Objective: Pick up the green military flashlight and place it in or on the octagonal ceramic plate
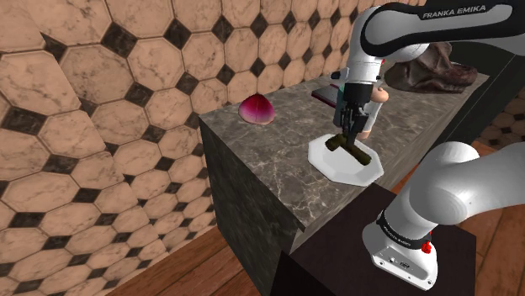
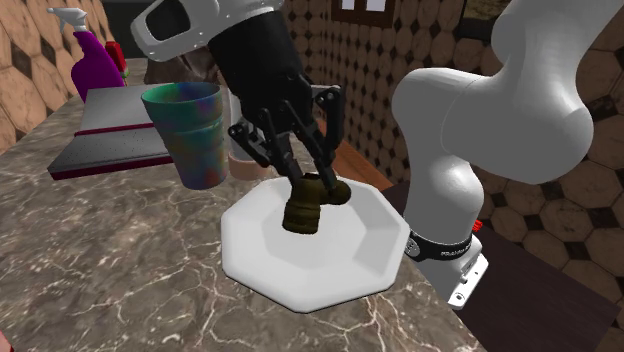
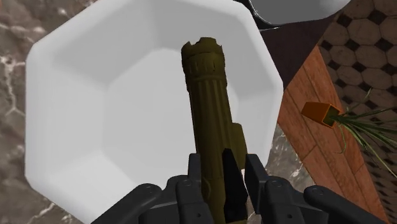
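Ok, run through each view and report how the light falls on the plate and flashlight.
Shoulder view: plate bright white, flashlight a dark shape against it. Second exterior view: soft grey shading in the plate's well, no hard-edged shadow under the flashlight. Wrist view: even light, facets faintly graded, no glare.

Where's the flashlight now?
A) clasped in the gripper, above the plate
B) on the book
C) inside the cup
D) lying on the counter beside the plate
A: the gripper has its fingers shut on the flashlight, which hangs sideways over the middle of the plate.
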You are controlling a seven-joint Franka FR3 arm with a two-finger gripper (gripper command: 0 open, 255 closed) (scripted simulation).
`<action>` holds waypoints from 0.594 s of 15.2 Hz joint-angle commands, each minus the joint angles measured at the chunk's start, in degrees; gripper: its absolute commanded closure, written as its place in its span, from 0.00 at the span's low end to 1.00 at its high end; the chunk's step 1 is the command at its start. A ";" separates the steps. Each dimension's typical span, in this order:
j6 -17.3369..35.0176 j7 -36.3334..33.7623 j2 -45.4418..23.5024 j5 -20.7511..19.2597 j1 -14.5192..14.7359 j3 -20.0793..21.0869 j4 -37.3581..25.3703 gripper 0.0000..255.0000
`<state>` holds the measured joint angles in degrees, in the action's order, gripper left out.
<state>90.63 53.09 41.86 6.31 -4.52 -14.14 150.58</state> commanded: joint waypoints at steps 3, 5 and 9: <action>3.10 0.85 -0.91 -2.42 -0.72 0.25 2.94 1.00; 4.81 1.19 -1.42 -2.52 -0.77 0.08 4.18 1.00; 6.11 1.49 -1.85 -2.55 -0.85 0.01 5.08 1.00</action>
<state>95.92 54.58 40.29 3.99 -5.33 -14.14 155.18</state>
